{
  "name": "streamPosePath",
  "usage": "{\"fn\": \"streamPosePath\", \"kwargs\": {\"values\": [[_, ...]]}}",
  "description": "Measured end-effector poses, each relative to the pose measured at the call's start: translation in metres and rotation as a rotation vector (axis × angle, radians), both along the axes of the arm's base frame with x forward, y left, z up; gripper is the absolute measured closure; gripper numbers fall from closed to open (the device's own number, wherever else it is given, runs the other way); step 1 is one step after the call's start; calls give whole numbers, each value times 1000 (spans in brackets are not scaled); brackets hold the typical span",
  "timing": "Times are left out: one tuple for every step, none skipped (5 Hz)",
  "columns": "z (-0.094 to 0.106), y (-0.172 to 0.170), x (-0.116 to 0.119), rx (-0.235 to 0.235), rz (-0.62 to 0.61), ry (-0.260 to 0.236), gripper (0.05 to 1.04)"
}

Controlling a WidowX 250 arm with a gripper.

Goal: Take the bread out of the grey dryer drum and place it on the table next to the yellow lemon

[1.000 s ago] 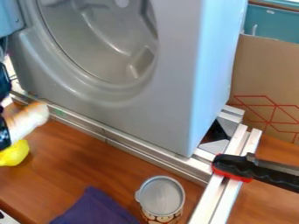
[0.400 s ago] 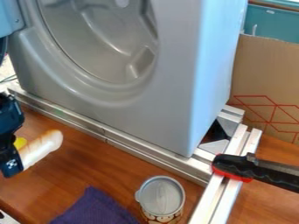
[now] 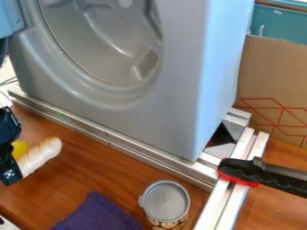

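– Look toward eight o'clock. Tell of the jaws point(image 3: 14, 167)?
– Closed on the lower end of the bread point(image 3: 41, 155); hard to tell how wide apart.
– And its form?
– Long, rounded and tapering, white-sided with a browned, ridged top, aimed between one and two from the grip. Just off its ten o'clock side, see a smooth yellow thing point(image 3: 19, 147).
– On the wooden bench point(image 3: 90, 173), toward seven?
– Find a purple cloth point(image 3: 99, 214), woven-looking and peaked. At six, see a can point(image 3: 166, 202) with a round grey metal top.
– Toward four?
– Lying across pale, grooved metal rails point(image 3: 226, 197), notice a black, red-edged handle point(image 3: 243, 170).
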State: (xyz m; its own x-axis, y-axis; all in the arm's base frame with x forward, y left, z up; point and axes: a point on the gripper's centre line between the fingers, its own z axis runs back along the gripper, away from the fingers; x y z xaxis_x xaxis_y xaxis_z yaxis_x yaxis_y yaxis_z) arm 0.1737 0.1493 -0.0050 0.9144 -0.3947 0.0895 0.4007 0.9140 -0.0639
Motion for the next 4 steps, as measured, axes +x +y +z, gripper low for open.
{"fn": "streamPosePath", "kwargs": {"values": [[-12, -1, 3, -38, -31, -34, 426], [-21, -4, 5, -71, -62, -37, 426], [-25, -2, 3, -65, -42, -13, 380], [-27, 6, 0, -7, 30, 6, 141]]}}
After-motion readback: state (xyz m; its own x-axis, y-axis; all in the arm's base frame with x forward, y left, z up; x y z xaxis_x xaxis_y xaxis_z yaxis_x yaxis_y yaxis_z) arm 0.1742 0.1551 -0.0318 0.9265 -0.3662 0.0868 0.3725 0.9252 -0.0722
